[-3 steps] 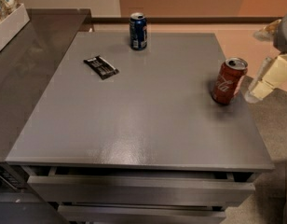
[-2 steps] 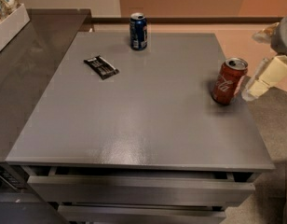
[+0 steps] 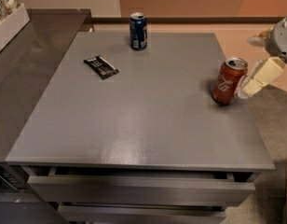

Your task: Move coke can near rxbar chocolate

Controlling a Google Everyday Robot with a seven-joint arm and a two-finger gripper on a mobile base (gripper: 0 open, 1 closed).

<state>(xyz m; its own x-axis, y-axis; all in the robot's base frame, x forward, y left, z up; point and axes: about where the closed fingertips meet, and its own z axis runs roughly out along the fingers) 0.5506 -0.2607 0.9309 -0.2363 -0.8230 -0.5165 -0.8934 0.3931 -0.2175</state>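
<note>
While the coke can (image 3: 229, 81) sits upright near the right edge of the tabletop (image 3: 148, 125), the gripper (image 3: 253, 80) is just beside it on the right. Can't tell if it's clenched or released tbh. Rxbar chocolate (image 3: 101, 66) is far-left, well apart from the can, w/ a blue can (image 3: 138, 31) at the far edge.

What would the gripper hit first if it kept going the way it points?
Probably the coke can: the gripper, at the table's right edge, points straight toward it from close beside, though depth is unclear.
</note>
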